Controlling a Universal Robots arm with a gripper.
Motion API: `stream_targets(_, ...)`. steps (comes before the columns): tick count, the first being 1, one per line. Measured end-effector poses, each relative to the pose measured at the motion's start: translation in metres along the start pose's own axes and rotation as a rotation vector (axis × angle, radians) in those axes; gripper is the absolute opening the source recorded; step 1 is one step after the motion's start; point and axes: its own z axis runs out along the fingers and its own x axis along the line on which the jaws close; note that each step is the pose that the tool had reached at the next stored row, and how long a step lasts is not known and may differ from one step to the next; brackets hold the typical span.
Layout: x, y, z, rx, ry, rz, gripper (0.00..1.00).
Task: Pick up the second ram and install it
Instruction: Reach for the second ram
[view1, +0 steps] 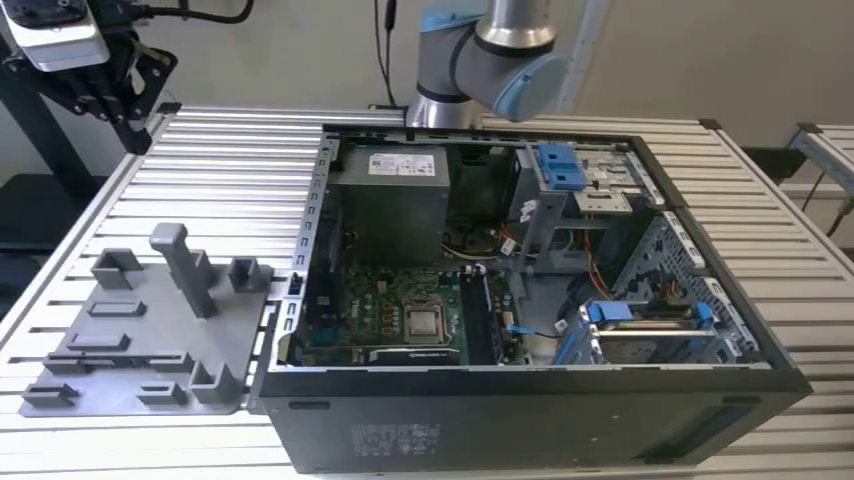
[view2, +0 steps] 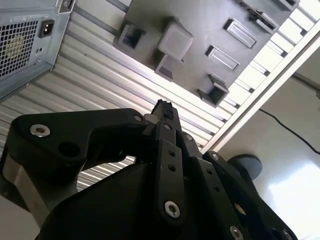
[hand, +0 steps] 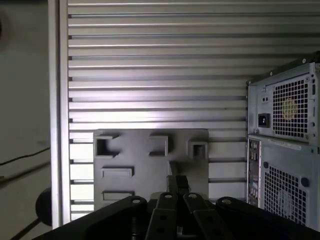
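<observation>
The gripper (view1: 134, 135) hangs high over a corner of the ribbed table (view1: 227, 180), on the exterior view's left. In both wrist views its two fingers (view2: 167, 150) are squeezed together, tip to tip. The grey plate (view1: 147, 340) (one tall post, some short ones) lies just beside the open computer case (view1: 534, 410). I cannot tell if the second ram sits in the black slots (view1: 478, 315) on the green board (view1: 380, 300)

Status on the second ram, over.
Gripper shut, high, aimed at fixture plate. A ram on plate. Nothing between them.
</observation>
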Motion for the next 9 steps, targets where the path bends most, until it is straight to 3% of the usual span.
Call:
stream_targets(6,0.0208,-0.0005,-0.0003,-0.0002,0.0003,-0.006,0.11)
stream_targets(9,0.0265,-0.0007,-0.0004,-0.0004,0.0004,-0.007,0.11)
